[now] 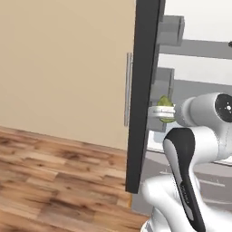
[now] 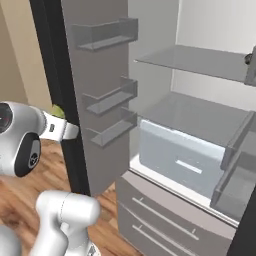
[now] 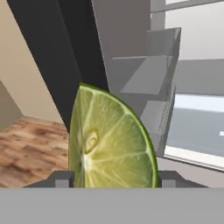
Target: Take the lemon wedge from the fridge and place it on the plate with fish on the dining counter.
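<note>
Hand [image 3: 114,180] clamped on the lemon wedge [image 3: 110,140], beside the open fridge [image 2: 165,125].

In the hand view the two dark fingertips [image 3: 63,178] sit narrowly apart at the bottom, pressing the wedge from both sides; the wedge stands upright between them, its cut face toward the camera and its green rind curving up and right. In the left base view the hand [image 1: 159,112] reaches left from the white wrist, with the lemon wedge [image 1: 166,102] showing at its tip just beside the black edge of the open fridge door [image 1: 144,90]. The door's inner bins [image 2: 107,97] lie close behind the wedge. Wooden plank floor [image 1: 54,181] spreads below.
</note>
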